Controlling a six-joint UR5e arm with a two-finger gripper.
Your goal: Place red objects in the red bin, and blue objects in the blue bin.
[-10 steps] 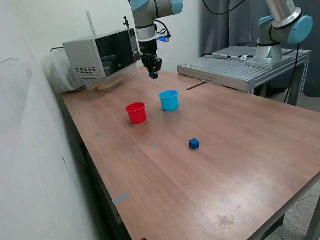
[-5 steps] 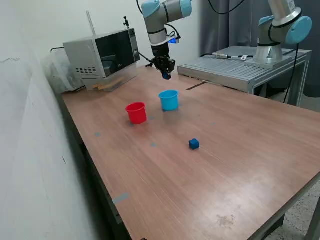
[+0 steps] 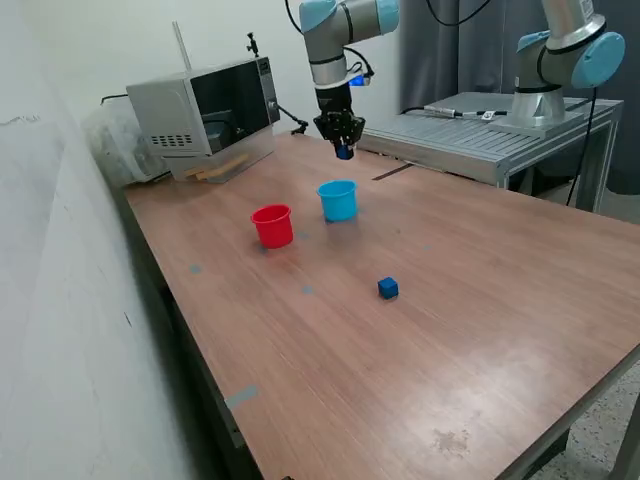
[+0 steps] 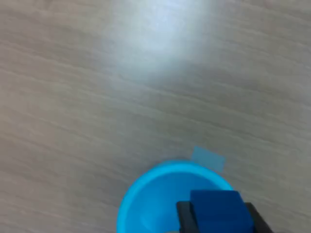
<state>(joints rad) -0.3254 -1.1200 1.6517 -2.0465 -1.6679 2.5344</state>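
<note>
A blue cube [image 4: 221,211] is pinched by the gripper [image 3: 344,152] above the blue cup [image 3: 338,200]; if released off-centre, the rim could be clipped.

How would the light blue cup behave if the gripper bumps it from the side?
The light blue cup looks thin and empty in the wrist view, so it is probably light and would slide easily. Standing upright on its narrower base, it may tip, then roll in a curve.
</note>
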